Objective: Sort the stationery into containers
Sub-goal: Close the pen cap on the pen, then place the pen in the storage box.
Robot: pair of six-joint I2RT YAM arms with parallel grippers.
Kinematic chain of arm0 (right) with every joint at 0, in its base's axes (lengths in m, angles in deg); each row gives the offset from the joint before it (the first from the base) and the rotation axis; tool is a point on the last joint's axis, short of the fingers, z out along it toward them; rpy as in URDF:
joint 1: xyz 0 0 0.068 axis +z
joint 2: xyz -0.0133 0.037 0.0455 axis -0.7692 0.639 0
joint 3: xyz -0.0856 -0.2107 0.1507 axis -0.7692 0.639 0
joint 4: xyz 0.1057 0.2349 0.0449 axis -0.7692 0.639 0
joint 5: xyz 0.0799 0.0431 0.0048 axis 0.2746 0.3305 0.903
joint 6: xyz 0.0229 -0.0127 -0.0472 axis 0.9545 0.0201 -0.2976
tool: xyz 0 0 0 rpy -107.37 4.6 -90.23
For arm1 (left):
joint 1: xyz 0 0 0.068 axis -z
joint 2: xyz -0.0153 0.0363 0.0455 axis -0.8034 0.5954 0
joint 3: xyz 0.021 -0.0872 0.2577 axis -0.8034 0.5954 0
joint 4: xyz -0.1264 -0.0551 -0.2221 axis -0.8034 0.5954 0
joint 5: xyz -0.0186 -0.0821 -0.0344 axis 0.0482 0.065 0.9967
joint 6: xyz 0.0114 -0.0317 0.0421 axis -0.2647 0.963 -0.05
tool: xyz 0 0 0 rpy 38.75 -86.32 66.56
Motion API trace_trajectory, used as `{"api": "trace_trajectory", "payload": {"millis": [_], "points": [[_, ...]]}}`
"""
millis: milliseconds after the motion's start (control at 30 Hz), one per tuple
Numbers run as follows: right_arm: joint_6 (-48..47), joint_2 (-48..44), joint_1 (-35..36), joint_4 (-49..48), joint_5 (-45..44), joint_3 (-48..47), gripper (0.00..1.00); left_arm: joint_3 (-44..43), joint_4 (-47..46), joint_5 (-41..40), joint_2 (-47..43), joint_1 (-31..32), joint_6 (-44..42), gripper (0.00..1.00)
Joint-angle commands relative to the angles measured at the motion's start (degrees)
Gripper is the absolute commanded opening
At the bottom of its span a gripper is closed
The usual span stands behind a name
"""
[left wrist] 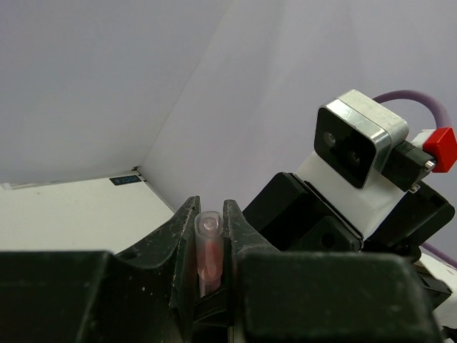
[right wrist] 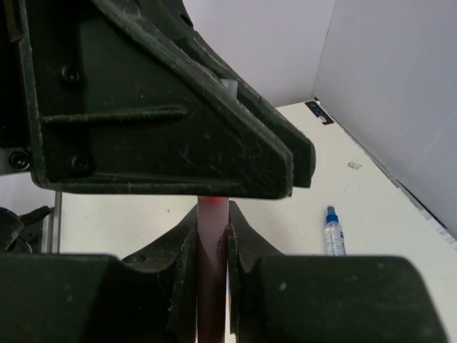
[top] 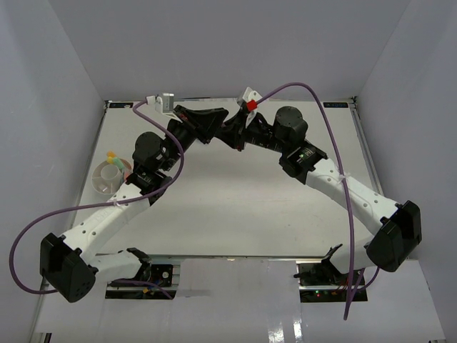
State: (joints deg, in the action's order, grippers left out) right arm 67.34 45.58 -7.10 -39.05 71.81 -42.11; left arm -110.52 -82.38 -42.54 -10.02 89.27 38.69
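Pen (left wrist: 207,249), prob. red, pinched by both L gripper (left wrist: 208,209) & R gripper (right wrist: 213,223) at 12 o'clock of table (top: 235,214); dish (top: 98,187) at 9 o'clock.

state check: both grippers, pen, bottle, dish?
left gripper: shut on red pen
right gripper: shut on red pen
red pen: gripped by both grippers at once
bottle: blue cap on, on the table, untouched
dish: on the table by the left arm, a few items inside
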Motion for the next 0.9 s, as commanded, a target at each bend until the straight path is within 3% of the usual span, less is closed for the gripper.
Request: {"api": "trace_trajectory", "payload": {"millis": [0,167,400,467,500,600,867], "points": [[-0.57,-3.73,1.38,-31.07,-4.38,-8.53,0.08,5.11,29.51,19.12,4.16,7.96,0.20,0.00],[-0.84,-6.81,1.38,-29.04,-4.64,-2.02,0.08,-0.96,34.96,10.08,1.95,6.55,-3.85,0.00],[-0.75,-9.80,1.38,-24.83,-6.66,7.92,0.11,-4.92,32.60,3.47,0.98,6.29,-7.63,0.00],[-0.75,-9.89,1.47,-23.42,-7.10,9.15,0.19,-4.92,31.37,1.63,0.81,6.29,-8.16,0.00],[-0.75,-10.06,1.38,-22.98,-7.28,10.38,0.30,-4.66,30.32,0.92,0.63,6.29,-8.42,0.00],[-0.66,-10.15,1.38,-22.19,-7.72,12.40,0.48,-3.96,28.39,-2.67,0.37,6.29,-9.57,0.00],[-0.05,-10.33,1.38,-18.94,-8.51,20.04,0.79,-1.94,23.46,-8.66,0.37,6.29,-11.76,0.00]]}}
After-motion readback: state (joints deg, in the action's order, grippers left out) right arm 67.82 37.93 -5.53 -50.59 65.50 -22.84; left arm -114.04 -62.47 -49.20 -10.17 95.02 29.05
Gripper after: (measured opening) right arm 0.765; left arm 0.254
